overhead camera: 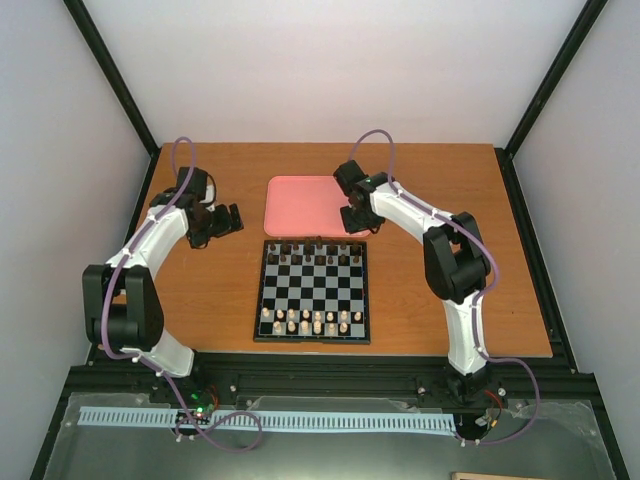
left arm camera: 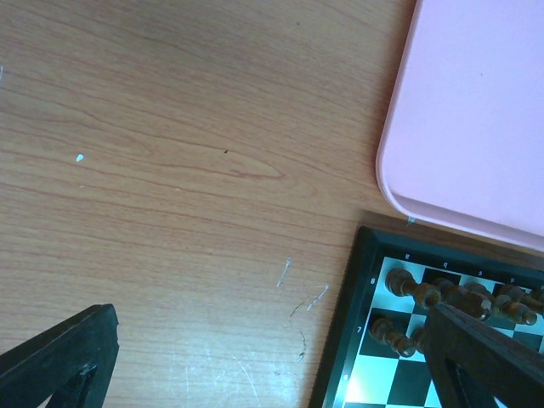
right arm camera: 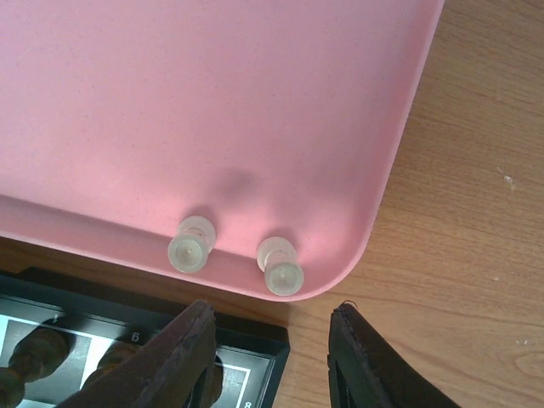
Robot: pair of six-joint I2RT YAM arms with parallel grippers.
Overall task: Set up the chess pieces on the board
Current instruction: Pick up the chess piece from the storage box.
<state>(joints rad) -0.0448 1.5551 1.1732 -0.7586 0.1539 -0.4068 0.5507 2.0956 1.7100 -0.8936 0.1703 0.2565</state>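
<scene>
The board (overhead camera: 313, 290) lies in the middle of the table, with cream chess pieces (overhead camera: 313, 322) on its two near rows. Two more cream pieces (right arm camera: 191, 242) (right arm camera: 280, 265) stand upright in the near right corner of the pink tray (right arm camera: 212, 102). My right gripper (right arm camera: 272, 344) hovers just short of them, over the board's far corner (right arm camera: 251, 334), open and holding nothing. My left gripper (left arm camera: 272, 365) stands wide open over bare wood, left of the board's far left corner (left arm camera: 353, 340).
Dark brown pieces (overhead camera: 315, 255) fill the board's far rows, close under the tray (overhead camera: 300, 200); some show in the left wrist view (left arm camera: 408, 289). Black frame posts and white walls close in the wooden table (overhead camera: 440, 300).
</scene>
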